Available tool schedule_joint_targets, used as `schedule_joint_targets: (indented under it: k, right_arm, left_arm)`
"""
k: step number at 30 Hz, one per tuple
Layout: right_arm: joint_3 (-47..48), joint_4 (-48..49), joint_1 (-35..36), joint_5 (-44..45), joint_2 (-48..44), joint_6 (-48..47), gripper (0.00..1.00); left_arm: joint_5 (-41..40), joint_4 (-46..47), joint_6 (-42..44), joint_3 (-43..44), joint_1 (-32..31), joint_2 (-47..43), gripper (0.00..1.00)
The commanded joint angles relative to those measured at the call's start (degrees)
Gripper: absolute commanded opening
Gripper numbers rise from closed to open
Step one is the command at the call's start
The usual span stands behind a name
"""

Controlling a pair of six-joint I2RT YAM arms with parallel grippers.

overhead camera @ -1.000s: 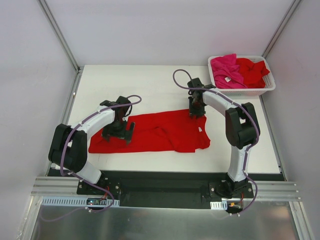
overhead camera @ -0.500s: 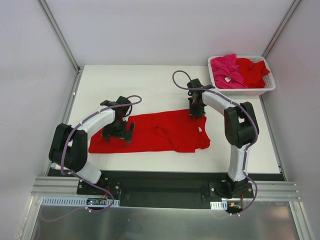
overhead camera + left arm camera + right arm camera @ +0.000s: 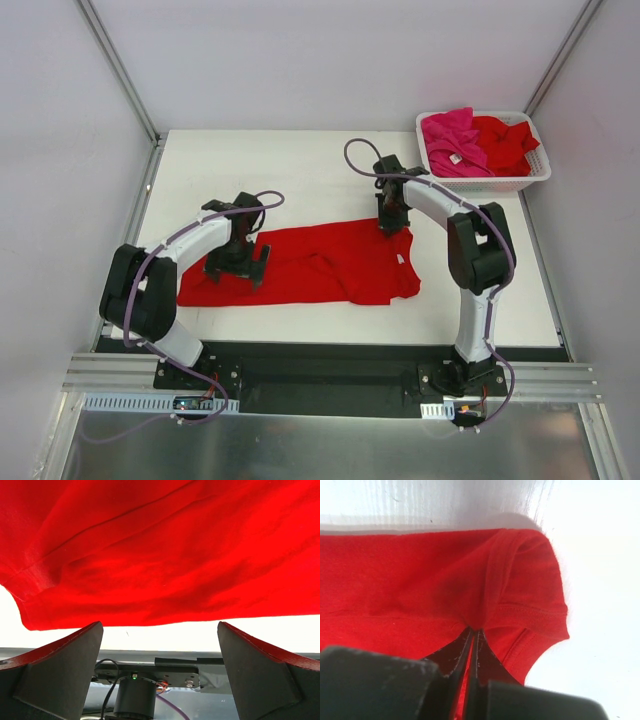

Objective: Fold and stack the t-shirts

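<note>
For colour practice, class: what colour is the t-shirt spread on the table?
The t-shirt is bright red; clearest in the top external view.

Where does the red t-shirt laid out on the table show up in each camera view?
Top external: red t-shirt lies flat at the picture's centre.
Left wrist: red t-shirt fills the upper part, beyond the open left gripper.
Right wrist: red t-shirt fills left and centre, pinched by the shut right gripper.
Shared landmark: the white table.
</note>
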Motion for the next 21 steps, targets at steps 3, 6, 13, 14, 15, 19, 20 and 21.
schedule_joint_targets:
  k: [3, 6, 13, 14, 15, 19, 20, 21]
  right_arm:
    - [5.2, -3.3, -0.3, 2.3, -2.1, -1.0, 0.01]
    - [7.6, -4.7, -0.3, 3.4, -1.9, -1.5, 0.01]
    - [11.7, -7.6, -0.4, 4.2, -1.1, -2.1, 0.01]
    - [11.7, -7.4, -0.5, 4.2, -1.0, -2.2, 0.01]
    - [11.9, -7.6, -0.5, 4.2, -0.8, -2.2, 0.01]
    - [12.6, -8.4, -0.5, 4.0, -0.3, -2.4, 0.01]
    - [12.8, -8.3, -0.5, 4.0, -0.3, -2.4, 0.01]
    - [12.9, -8.4, -0.5, 4.1, -0.3, -2.4, 0.01]
  left_arm:
    - [-1.5, -1.4, 0.6, 1.8, -0.6, 0.7, 0.99]
    - [-1.5, -1.5, 0.7, 1.9, -0.6, 0.8, 0.99]
    - [-1.6, -1.4, 0.6, 1.9, -0.6, 1.0, 0.99]
    - [-1.6, -1.4, 0.6, 1.9, -0.6, 1.0, 0.99]
    - [-1.6, -1.3, 0.5, 1.9, -0.6, 0.9, 0.99]
    - [-1.7, -1.3, 0.6, 1.7, -0.6, 0.7, 0.99]
    - [-1.7, -1.4, 0.5, 1.6, -0.6, 0.7, 0.99]
    - [-1.7, -1.4, 0.6, 1.6, -0.6, 0.7, 0.99]
